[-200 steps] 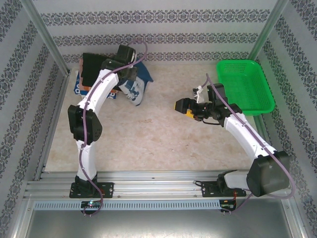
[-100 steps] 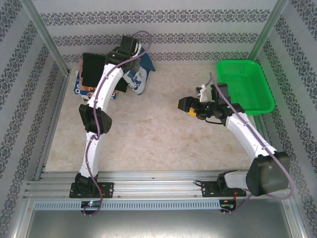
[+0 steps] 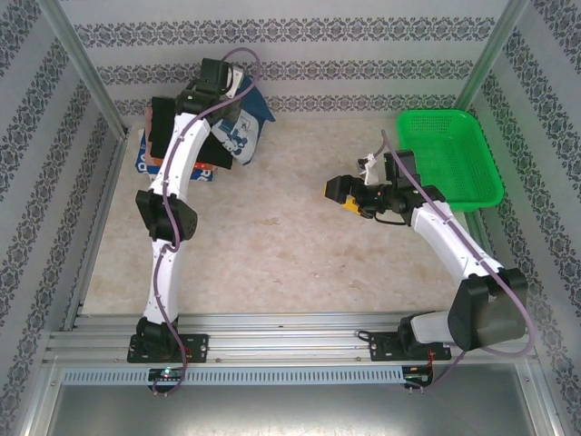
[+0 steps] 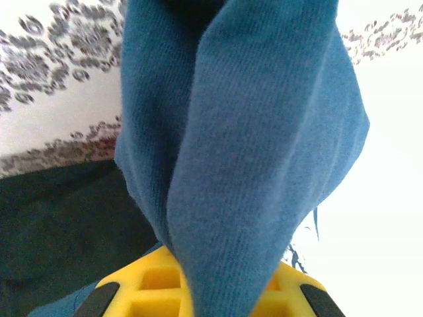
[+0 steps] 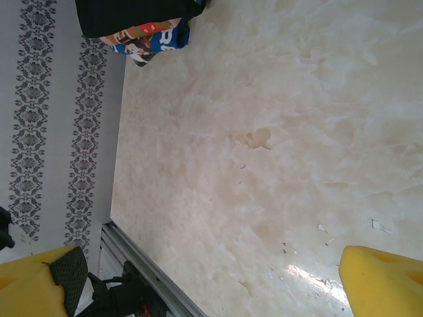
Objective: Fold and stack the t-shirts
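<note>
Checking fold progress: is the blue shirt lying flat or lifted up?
Lifted and bunched: the blue shirt hangs in loose folds from the shut left gripper, with the wall behind it.

The navy shirt (image 3: 243,132), with a light-blue and white print, is held bunched and raised at the far left. The black shirt (image 3: 165,127) is laid folded on the multicoloured shirt (image 3: 143,162).

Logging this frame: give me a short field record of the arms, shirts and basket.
left gripper: shut on the navy shirt, cloth hanging from it above the table's far-left area
right gripper: open, holding nothing, above mid-table
black shirt: far-left corner, lying on the multicoloured shirt
green basket: far right of the table
stage: navy shirt not yet on the stack
</note>
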You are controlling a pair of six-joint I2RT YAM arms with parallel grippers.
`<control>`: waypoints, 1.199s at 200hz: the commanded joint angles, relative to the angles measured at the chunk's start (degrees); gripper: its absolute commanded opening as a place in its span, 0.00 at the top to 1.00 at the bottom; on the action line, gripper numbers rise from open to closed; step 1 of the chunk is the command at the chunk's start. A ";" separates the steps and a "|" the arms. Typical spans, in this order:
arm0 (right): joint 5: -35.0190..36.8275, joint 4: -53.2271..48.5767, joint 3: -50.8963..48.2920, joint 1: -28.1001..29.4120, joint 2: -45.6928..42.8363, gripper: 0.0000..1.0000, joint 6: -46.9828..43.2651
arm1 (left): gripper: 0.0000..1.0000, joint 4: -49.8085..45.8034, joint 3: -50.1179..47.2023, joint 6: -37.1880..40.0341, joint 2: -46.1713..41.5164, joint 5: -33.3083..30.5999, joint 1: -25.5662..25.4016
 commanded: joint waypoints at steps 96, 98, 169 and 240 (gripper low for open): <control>-0.94 -2.80 4.30 0.49 1.43 0.02 -0.14 | 1.00 5.90 -11.58 -1.50 -1.46 7.48 13.00; -0.88 -2.93 4.48 0.41 1.42 0.02 -0.25 | 1.00 5.86 -11.90 -1.65 -1.46 7.60 13.22; 0.34 -4.62 6.71 2.72 3.38 0.02 -0.40 | 0.52 8.15 -18.63 -8.52 -1.81 14.06 21.29; 1.51 -5.56 9.26 5.11 4.62 0.02 -0.51 | 0.00 10.11 -9.92 -19.92 -1.67 13.85 23.89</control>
